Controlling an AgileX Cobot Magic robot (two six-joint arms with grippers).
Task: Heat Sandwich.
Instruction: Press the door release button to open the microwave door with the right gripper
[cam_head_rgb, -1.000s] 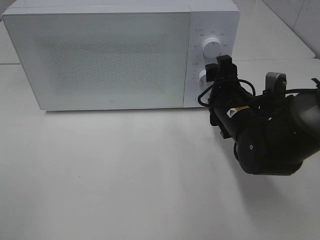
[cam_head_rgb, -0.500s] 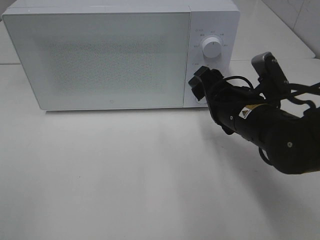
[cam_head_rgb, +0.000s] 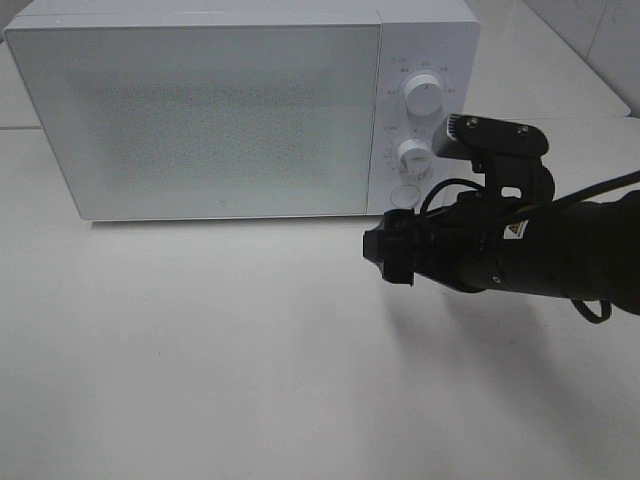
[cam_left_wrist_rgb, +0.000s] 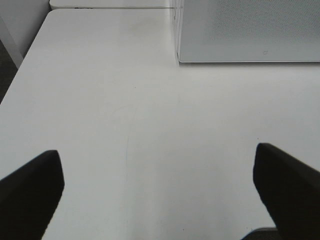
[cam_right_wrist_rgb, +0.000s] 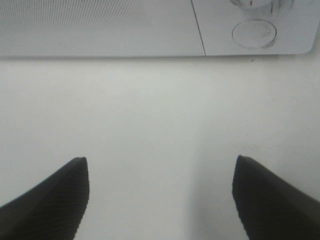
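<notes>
The sandwich is out of view in every frame. The white microwave (cam_head_rgb: 220, 110) stands at the back of the table with its door shut. My right gripper (cam_head_rgb: 388, 250) hovers over the table just in front of the microwave's lower right corner, below the round door button (cam_head_rgb: 404, 196). In the right wrist view the right gripper (cam_right_wrist_rgb: 160, 162) is open and empty, with the button (cam_right_wrist_rgb: 254, 33) ahead of it. My left gripper (cam_left_wrist_rgb: 157, 152) is open and empty above bare table, with the microwave's corner (cam_left_wrist_rgb: 245, 30) ahead.
Two dials (cam_head_rgb: 424, 98) (cam_head_rgb: 411, 153) sit on the microwave's control panel above the button. The white table (cam_head_rgb: 200, 340) stretches in front of the microwave. Its edge (cam_left_wrist_rgb: 22, 60) shows in the left wrist view.
My right arm has swung away from the lower dial, down and to the left, and its wrist has turned. The gripper now points left over the table. The left gripper has not moved.
</notes>
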